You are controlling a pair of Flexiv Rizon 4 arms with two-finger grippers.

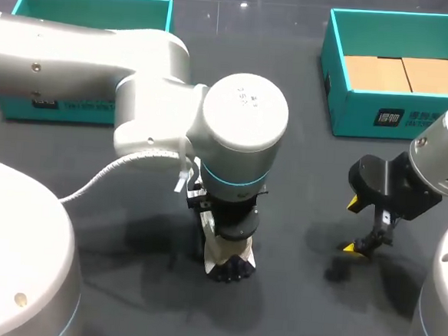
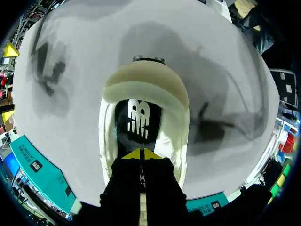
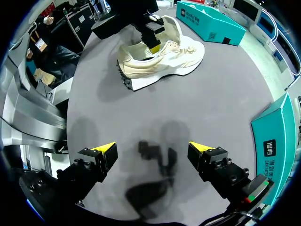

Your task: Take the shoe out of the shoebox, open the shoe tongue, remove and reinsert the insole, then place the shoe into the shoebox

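Note:
A cream shoe (image 1: 228, 267) with a dark sole stands on the dark table, mostly hidden under my left arm's wrist. From the left wrist, the shoe (image 2: 141, 80) shows its opening and a black insole (image 2: 138, 117) with a white logo. My left gripper (image 2: 141, 154) is shut, its yellow tips together against the near end of that insole; whether it pinches it I cannot tell. The right wrist sees the shoe (image 3: 164, 61) ahead, with my left gripper (image 3: 153, 46) in its opening. My right gripper (image 1: 354, 225) stands open and empty to the shoe's right.
The teal shoebox (image 1: 381, 117) with a cardboard insert sits at the back right, close behind my right gripper (image 3: 153, 150). A second teal box (image 1: 89, 9) lies at the back left. Bare table stretches between the two grippers.

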